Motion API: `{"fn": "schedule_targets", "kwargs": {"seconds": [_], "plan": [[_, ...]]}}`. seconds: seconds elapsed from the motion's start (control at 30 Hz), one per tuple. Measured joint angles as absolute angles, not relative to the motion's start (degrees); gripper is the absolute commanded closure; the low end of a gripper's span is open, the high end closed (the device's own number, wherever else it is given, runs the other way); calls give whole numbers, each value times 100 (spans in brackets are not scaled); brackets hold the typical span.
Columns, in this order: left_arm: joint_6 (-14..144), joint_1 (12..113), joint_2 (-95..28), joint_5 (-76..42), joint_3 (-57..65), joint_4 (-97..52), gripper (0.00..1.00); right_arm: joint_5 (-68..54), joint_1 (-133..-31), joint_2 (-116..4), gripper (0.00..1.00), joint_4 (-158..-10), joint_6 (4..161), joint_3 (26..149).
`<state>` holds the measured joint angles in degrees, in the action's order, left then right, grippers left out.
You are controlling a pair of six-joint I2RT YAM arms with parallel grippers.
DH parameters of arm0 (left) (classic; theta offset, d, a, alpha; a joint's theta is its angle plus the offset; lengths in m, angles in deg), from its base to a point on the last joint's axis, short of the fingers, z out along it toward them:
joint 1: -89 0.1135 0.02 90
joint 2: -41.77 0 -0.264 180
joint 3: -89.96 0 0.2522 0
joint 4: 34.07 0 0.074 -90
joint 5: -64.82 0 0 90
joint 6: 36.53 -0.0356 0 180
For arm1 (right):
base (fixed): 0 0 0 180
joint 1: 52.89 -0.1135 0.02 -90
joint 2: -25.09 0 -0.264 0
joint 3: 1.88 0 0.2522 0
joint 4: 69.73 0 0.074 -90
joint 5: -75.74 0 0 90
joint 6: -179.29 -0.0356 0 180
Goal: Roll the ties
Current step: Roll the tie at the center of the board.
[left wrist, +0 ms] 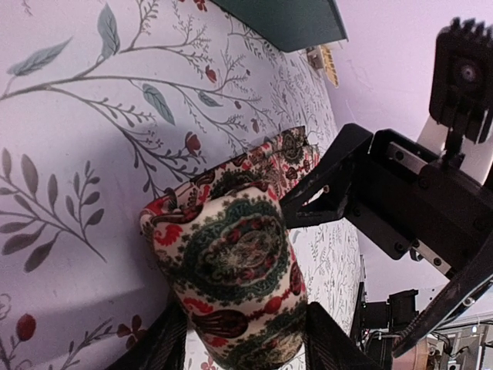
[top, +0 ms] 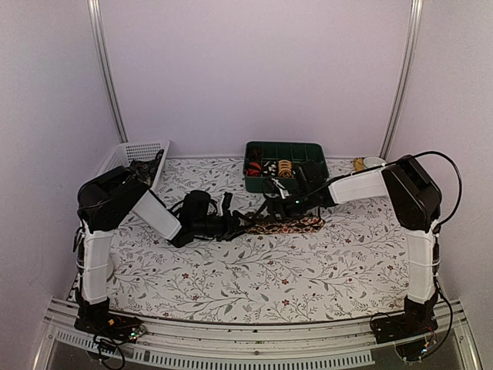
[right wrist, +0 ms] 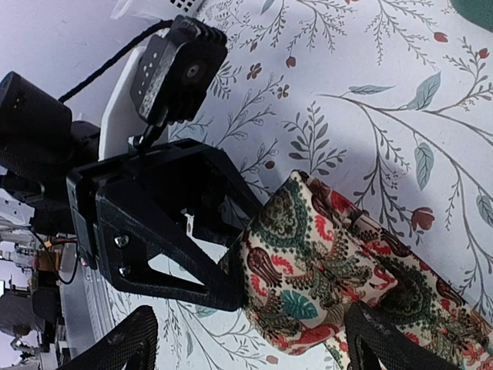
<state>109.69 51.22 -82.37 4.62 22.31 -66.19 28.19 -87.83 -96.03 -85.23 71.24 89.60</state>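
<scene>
Left gripper (left wrist: pixel 245 343) opens around the rolled end of the tie (left wrist: pixel 239 262); right gripper (right wrist: pixel 250 320), jaws spread, straddles its tail at 3 o'clock.

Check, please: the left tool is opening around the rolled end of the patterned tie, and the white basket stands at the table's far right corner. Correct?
Only the side is wrong: the top external view shows the white basket at the far left corner. The left tool is opening around the rolled end of the patterned tie.
</scene>
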Motion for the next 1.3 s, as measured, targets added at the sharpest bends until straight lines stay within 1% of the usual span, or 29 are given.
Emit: {"fn": "schedule_targets", "kwargs": {"seconds": [0.2, 0.27, 0.37, 0.5, 0.6, 0.87, 1.03, 1.3], "plan": [[11002, 5122, -8230, 488, 2233, -6674, 41, 2603, -8781, -9332, 8, -9176, 8366, 8988], [11013, 5122, -8213, 499, 2237, -6676, 38, 2478, -8781, -9269, 7, -9386, 8853, 9067], [11033, 5122, -8193, 501, 2248, -6685, 34, 2242, -8774, -9188, 8, -9657, 9491, 9220], [11068, 5124, -8165, 523, 2263, -6720, 30, 1993, -8684, -9177, 13, -9869, 9817, 9412], [11076, 5126, -8149, 525, 2279, -6744, 29, 1969, -8494, -9177, 16, -9909, 9725, 9432], [11063, 5174, -8016, 519, 2454, -6751, 27, 2225, -7629, -9179, 15, -9513, 8582, 9012], [11055, 5189, -7988, 525, 2473, -6746, 22, 2234, -7616, -9186, 15, -9526, 8204, 9128], [11050, 5194, -7970, 560, 2482, -6759, 20, 2382, -7664, -9186, 15, -9493, 7813, 8901]]}}
